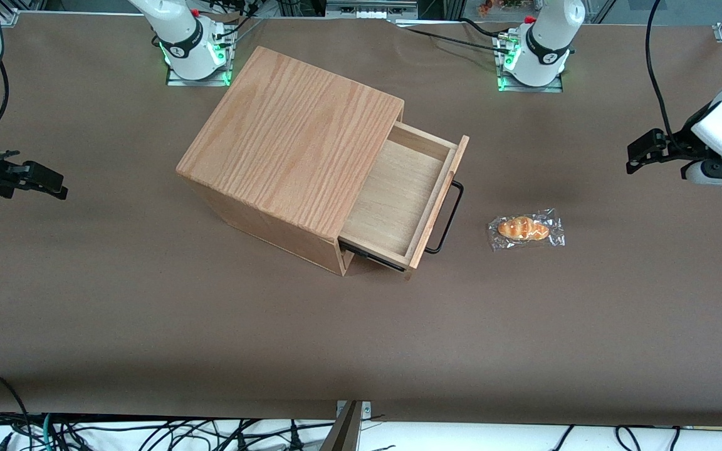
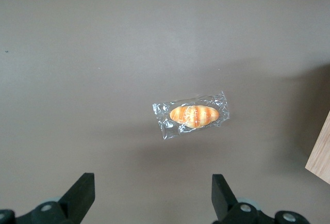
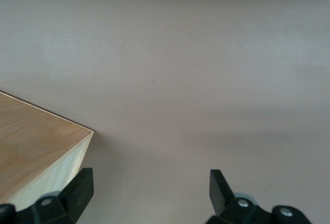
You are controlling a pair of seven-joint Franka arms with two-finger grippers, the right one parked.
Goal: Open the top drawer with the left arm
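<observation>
Front view: I count one wooden box point(image 1: 292, 144), its top drawer point(image 1: 398, 200) pulled out, one wrapped bread roll point(image 1: 525, 228) beside; left gripper point(image 2: 152, 201) to the right of the roll, jaws spread, no readable labels

No text, label, brand name or number can be read anywhere: the wooden box, the top drawer point(image 1: 398, 200), the wrapped bread roll and the brown desk carry no markings. The dark bands on the arm bases show small white marks too tiny to make out.
</observation>
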